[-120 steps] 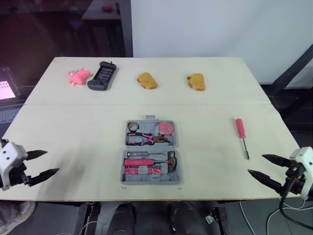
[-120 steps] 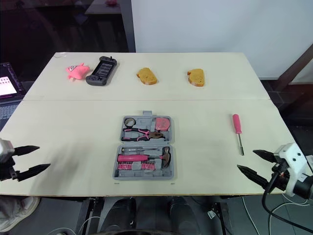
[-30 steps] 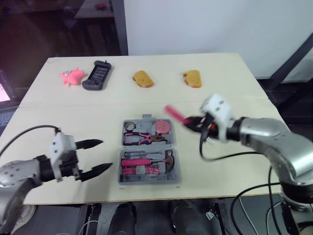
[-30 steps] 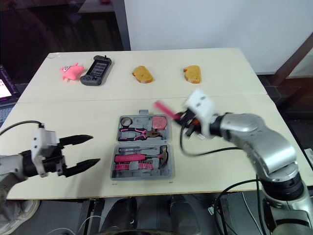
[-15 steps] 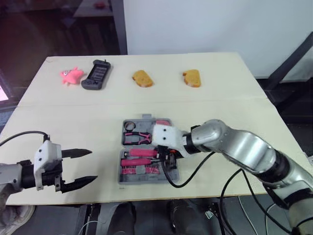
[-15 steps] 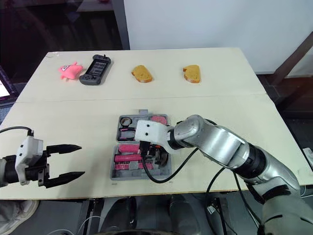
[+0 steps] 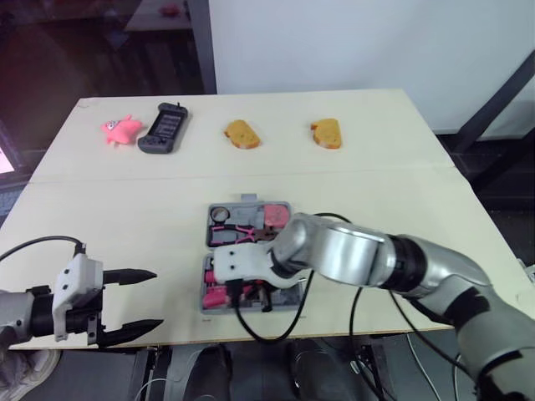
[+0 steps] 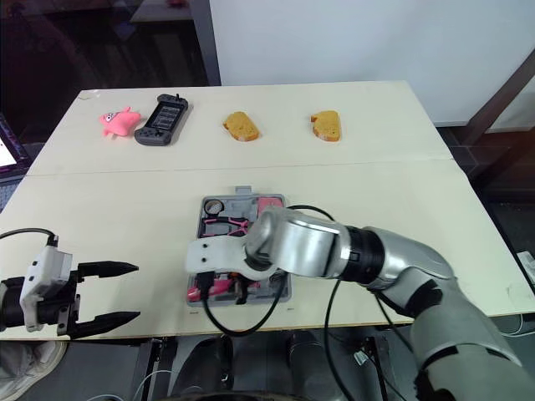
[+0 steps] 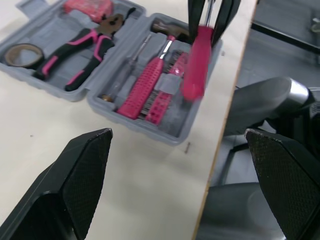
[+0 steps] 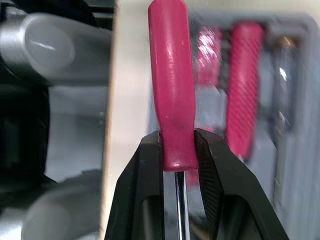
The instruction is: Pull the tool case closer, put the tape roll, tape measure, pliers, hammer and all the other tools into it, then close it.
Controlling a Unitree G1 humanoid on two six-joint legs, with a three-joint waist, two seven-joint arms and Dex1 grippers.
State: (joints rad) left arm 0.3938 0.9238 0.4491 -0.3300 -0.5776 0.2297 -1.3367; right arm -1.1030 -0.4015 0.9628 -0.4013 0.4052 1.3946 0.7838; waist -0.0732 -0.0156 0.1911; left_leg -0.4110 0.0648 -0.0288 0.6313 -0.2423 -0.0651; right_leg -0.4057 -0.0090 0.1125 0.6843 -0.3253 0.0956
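R gripper pinched pink screwdriver over case; L gripper spread wide, left of case.

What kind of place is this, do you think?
Probably a robot test lab, not a workshop: a plain table holds unrelated props, a pink toy, a game pad and two bread pieces, plus a tool case.

No legible text, labels, brands, numbers or signs on tool case or elsewhere in view.
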